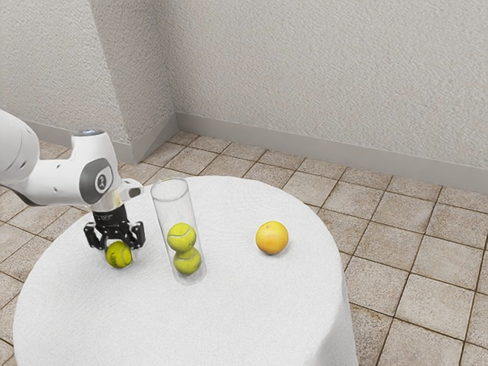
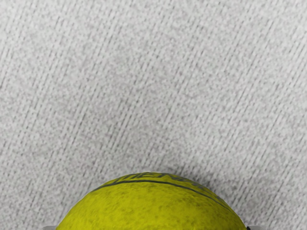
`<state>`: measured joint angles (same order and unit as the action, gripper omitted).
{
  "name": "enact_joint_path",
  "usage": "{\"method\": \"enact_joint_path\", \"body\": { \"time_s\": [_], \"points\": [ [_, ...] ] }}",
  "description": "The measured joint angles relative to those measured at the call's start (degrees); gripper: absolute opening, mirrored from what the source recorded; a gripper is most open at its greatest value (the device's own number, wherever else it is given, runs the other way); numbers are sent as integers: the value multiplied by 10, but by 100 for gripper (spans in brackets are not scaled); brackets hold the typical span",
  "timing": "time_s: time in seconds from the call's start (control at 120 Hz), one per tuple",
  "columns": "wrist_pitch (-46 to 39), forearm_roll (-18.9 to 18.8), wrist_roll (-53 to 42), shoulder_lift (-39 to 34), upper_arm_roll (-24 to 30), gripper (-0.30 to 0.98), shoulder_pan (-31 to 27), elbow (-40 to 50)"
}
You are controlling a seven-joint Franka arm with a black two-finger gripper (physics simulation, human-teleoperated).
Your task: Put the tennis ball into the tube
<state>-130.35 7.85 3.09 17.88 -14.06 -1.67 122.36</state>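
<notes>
the ball [image 1: 119, 257] is at the left of the exterior view, right under the claw [image 1: 117, 245], low by the table [image 1: 252, 313]. whether the claw is spread or pinching it, i can't tell. that would be the first worry: an off-centre or weak hold could let something this round squirt out and roll for the near-left edge. next worry is the tube [image 1: 164, 210], just beside it toward the middle; a sideways swing before enough lift would likely knock it over and spill the two balls [image 1: 184, 249] stacked inside. last, the mouth looks barely wider than a ball, so a slightly crooked release could leave it bouncing off the rim, maybe toward the orange [image 1: 272, 238].
</notes>
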Motion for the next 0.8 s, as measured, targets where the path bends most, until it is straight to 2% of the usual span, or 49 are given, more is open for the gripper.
{"method": "enact_joint_path", "body": {
  "time_s": [0.208, 0.408, 0.5, 0.625, 0.8],
  "points": [
    [1, -4, 3, -8, 0, 38, 2, -1],
    [50, -25, 20, -87, 0, 26, 20, -32],
    [104, -59, 38, -124, 13, 22, 21, -81],
    [190, -104, 66, -131, 50, 19, 24, -189],
    [282, -135, 106, -114, 95, 17, 28, -283]
  ]
}}
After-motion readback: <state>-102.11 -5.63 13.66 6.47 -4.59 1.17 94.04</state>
